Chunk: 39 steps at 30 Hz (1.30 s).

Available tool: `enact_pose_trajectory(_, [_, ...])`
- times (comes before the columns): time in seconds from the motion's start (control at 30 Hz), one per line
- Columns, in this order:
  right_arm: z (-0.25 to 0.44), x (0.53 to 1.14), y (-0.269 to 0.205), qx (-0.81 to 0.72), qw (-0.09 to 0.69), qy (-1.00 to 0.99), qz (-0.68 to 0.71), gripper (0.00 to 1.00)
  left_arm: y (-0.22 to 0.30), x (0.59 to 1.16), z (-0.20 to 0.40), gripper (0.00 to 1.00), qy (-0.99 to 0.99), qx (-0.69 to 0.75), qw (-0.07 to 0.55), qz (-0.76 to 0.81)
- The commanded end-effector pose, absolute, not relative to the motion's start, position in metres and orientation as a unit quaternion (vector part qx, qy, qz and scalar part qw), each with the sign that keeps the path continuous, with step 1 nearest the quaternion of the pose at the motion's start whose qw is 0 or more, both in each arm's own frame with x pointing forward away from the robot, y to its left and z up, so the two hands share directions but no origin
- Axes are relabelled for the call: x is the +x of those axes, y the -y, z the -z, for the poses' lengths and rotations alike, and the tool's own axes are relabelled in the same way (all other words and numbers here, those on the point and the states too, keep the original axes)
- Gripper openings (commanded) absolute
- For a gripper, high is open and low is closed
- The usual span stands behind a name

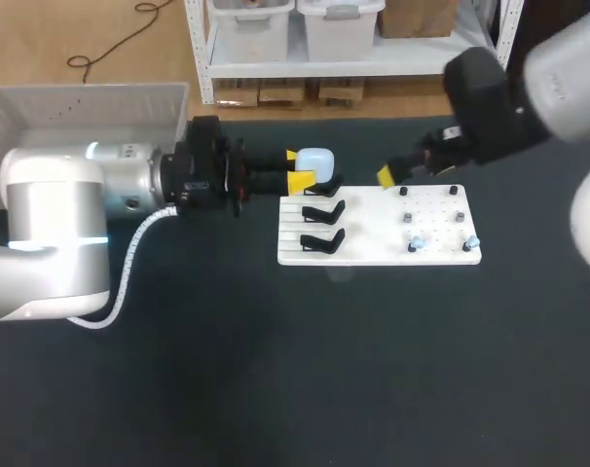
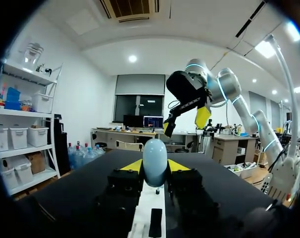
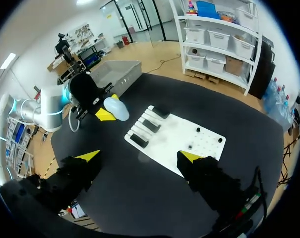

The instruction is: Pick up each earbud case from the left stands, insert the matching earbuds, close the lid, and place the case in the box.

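Observation:
My left gripper (image 1: 300, 168) is shut on a pale blue earbud case (image 1: 314, 160) at the far left corner of the white board (image 1: 373, 255). In the left wrist view the case (image 2: 155, 161) stands upright between the yellow fingers (image 2: 132, 166), over the board's stand strip (image 2: 149, 208). Whether it rests on the rearmost stand I cannot tell. Two empty black stands (image 1: 322, 210) lie nearer on the board. Small earbuds (image 1: 417, 243) sit on pegs on the board's right half. My right gripper (image 1: 392, 173) hangs open above the board's far edge, holding nothing; its fingertips (image 3: 88, 155) stand wide apart above the board (image 3: 189, 134).
A grey box (image 1: 81, 105) stands at the table's back left, behind my left arm; the right wrist view shows the box (image 3: 118, 74) beyond the case (image 3: 116, 108). The dark tabletop (image 1: 324, 370) stretches in front of the board.

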State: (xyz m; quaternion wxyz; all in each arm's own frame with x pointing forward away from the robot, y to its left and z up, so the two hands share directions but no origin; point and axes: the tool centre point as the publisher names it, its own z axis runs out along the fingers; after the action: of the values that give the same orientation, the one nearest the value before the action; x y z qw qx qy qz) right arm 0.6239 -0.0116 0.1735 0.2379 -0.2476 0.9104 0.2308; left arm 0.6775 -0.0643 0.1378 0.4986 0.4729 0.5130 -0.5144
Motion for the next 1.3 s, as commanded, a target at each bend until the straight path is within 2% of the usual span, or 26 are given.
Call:
enact_pose_trajectory(0.03, [-0.17,0.627,-0.006,-0.246,0.233,-0.916,-0.215,1.0,0.066,0.683,-0.135,0.0,-0.508,0.475,0.498,0.519])
enact_pose_trajectory(0.73, [-0.159,0.643,-0.054,-0.256,0.207,-0.92,-0.215,1.0,0.066,0.685,-0.134,0.0,-0.501,0.475,0.501,0.522])
enact_pose_trajectory(1.3, [-0.145,0.668,-0.058,-0.239,0.193,-0.929,-0.206,1.0,0.066,0.685,-0.134,0.0,-0.501,0.475,0.501,0.522])
